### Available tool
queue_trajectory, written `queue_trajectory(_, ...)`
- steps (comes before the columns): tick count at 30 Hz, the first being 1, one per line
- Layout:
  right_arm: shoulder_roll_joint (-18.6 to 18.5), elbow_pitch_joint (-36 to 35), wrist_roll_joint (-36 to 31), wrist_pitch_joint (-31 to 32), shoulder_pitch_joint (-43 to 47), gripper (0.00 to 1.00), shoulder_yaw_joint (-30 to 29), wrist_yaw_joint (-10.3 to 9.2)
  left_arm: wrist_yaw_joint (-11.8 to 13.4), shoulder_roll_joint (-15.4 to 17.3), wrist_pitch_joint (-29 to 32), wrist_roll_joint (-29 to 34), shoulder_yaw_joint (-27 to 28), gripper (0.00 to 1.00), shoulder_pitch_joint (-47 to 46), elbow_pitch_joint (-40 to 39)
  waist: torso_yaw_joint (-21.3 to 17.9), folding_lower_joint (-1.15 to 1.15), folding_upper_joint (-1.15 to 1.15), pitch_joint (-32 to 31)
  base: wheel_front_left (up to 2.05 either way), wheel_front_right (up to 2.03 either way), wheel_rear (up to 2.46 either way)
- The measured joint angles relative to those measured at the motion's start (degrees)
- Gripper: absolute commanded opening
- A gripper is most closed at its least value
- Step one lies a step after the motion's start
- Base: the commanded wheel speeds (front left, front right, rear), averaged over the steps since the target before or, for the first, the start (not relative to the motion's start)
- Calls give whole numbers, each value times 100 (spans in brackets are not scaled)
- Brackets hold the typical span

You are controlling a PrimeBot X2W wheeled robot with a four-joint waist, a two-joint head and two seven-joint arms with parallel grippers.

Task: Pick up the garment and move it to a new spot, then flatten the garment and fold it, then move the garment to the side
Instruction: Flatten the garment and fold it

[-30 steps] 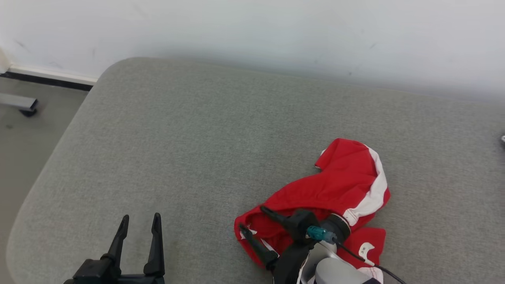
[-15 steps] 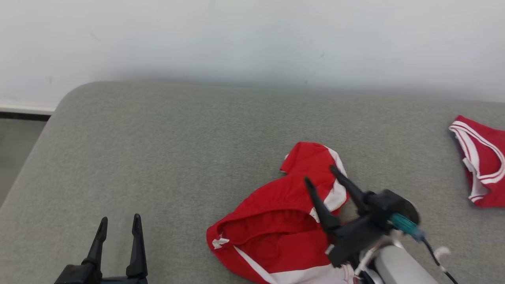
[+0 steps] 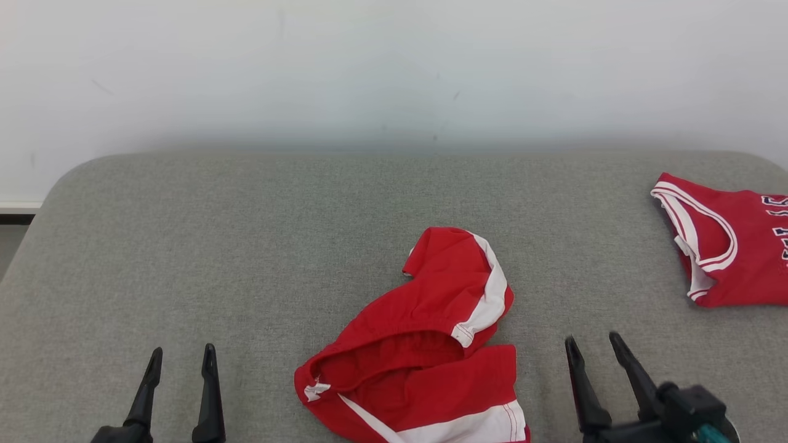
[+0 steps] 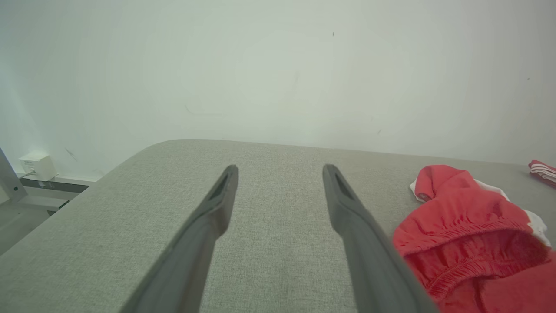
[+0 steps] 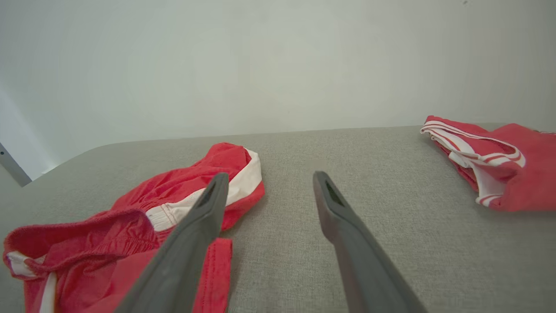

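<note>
Left gripper [image 3: 183, 349]: jaws spread wide with nothing between them, positioned at the near left corner of the grey fabric-covered cushion [image 3: 246, 234]. Right gripper [image 3: 591, 338]: jaws likewise spread and empty, positioned at the near edge towards the right. The crumpled red garment with white side stripes and an elastic waistband [image 3: 425, 344] lies between the two grippers at the middle of the near edge. It is closer to the right one but clear of its fingers. A second red-and-white sleeveless jersey [image 3: 726, 246] lies at the right edge, well apart. A white wall [image 3: 394, 74] borders the far edge.
</note>
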Motion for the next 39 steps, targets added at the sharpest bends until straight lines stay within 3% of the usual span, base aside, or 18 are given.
queue_trajectory(12,167,-182,-70,1,463,100,-244,0,-30,110,0,105,-75,100,225,-186,-33,0,0,-24,0,0,0)
queue_trajectory(20,80,79,-31,24,438,100,111,0,-31,131,0,103,-129,100,222,-199,56,0,0,-29,0,0,0)
queue_trajectory(25,13,476,88,194,312,100,537,0,-32,120,0,98,-221,100,213,-182,130,0,0,1,0,0,0)
queue_trajectory(35,-4,1972,300,402,-258,100,1203,0,-41,109,0,88,-365,100,123,-101,340,1,0,108,0,0,0)
queue_trajectory(36,7,2113,337,428,-322,80,1272,0,-41,108,0,88,-371,100,109,-101,352,0,0,115,0,0,0)
queue_trajectory(38,31,2330,442,458,-476,0,1390,0,-41,107,0,88,-388,100,105,-89,376,0,0,124,0,0,0)
queue_trajectory(39,32,2440,506,464,-546,0,1436,-1,-41,107,0,88,-393,100,105,-85,385,0,0,127,0,0,0)
